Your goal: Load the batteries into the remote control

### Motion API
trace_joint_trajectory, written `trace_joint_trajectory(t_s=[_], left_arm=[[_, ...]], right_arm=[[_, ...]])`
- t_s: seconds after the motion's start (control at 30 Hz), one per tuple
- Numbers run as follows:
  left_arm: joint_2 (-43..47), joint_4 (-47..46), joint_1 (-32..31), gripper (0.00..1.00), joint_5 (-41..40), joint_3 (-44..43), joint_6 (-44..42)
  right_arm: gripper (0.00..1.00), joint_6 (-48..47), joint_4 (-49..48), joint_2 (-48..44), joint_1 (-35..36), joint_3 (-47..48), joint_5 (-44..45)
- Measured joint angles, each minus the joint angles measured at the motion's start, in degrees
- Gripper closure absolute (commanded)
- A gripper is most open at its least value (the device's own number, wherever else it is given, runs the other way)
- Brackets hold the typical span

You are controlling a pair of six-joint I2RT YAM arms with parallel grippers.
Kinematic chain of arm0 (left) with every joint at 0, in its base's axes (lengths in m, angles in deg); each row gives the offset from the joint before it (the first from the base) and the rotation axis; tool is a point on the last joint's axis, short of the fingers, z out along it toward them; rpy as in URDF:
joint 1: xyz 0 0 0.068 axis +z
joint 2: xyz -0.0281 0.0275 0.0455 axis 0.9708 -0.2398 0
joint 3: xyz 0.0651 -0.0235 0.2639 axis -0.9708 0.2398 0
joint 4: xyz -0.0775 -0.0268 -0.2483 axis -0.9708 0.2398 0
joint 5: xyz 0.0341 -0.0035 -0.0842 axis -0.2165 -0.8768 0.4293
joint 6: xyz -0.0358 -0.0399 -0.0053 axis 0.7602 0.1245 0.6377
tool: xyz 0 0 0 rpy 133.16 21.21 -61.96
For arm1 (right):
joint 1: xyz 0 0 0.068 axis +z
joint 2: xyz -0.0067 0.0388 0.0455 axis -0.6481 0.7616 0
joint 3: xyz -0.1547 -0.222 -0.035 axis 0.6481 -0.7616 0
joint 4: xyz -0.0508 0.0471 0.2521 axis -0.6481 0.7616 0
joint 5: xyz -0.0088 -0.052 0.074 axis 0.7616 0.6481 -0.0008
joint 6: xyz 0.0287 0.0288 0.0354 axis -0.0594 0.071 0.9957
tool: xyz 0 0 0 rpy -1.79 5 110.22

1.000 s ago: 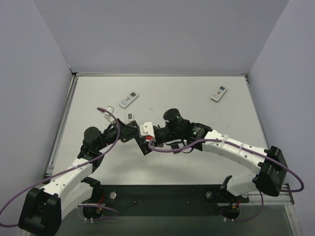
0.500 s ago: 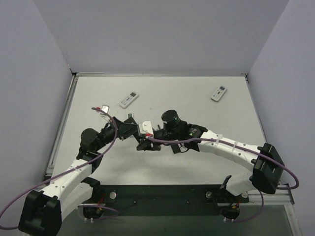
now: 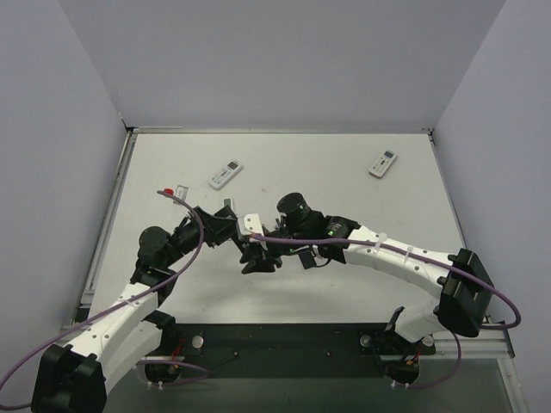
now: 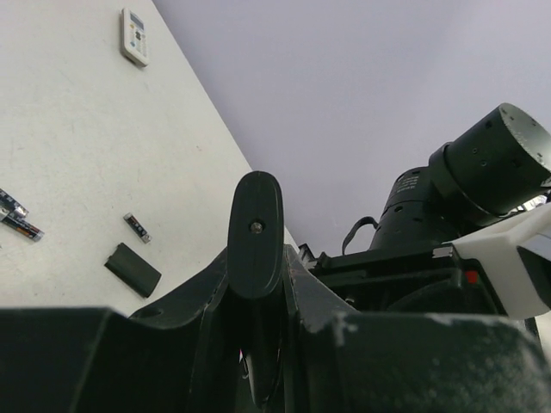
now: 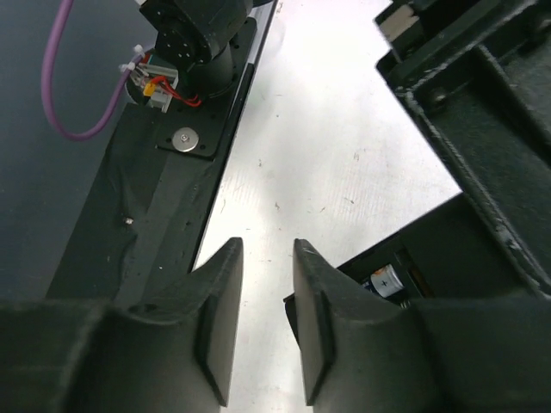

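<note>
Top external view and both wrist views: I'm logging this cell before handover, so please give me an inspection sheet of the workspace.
Surface: white table, no spills seen.
Job's things: one cell sits in the dark remote's open bay; loose batteries and a black cover lie on the table.
Clutter: white remote far left, second white remote far right.
Grippers: right gripper open, empty; left gripper state unclear.
Cables: purple cables along both arms.
Surroundings: grey walls; black mounting rail at the front, metal rails along the table edges.
</note>
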Motion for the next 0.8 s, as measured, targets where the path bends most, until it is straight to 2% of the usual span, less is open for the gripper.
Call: trace_joint_trajectory(t_s=[0.07,0.13,0.27,0.33,0.43,0.47,0.53,0.63,0.8], left_arm=[[0.4,1.3,-0.1,1.0,-0.1,0.0,-1.1],[0.5,2.0,-0.3,1.0,-0.2,0.0,-1.7],[0.6,3.3,-0.4,1.0,-0.5,0.5,-3.0],[0.7,4.1,-0.4,1.0,-0.9,0.6,-3.8],[1.1,5.6,-0.4,1.0,-1.6,0.6,-5.2],[1.3,6.5,-0.4,1.0,-2.0,0.6,-5.9],[1.8,7.8,-0.4,1.0,-2.8,0.6,-7.1],[2.6,9.9,-0.4,1.0,-4.1,0.8,-9.0],[2.9,11.3,-0.4,1.0,-6.4,2.4,-10.3]], right_arm=[[0.6,0.3,0.9,-0.6,0.2,0.5,0.8],[0.57,1.3,1.3,-1.8,0.2,0.5,1.9],[0.38,4.6,1.5,-6.2,-0.2,0.5,5.6],[0.33,7.5,1.4,-8.9,-1.0,0.3,8.1],[0.2,13.6,1.2,-13.1,-3.1,-0.9,14.1],[0.09,16.2,1.5,-14.4,-4.2,-1.4,17.1],[0.02,21.3,3.1,-16.2,-6.6,-2.1,23.1],[0.0,26.8,6.6,-17.6,-9.7,-3.4,31.0],[0.08,34.3,13.9,-18.3,-12.2,-7.3,42.1]])
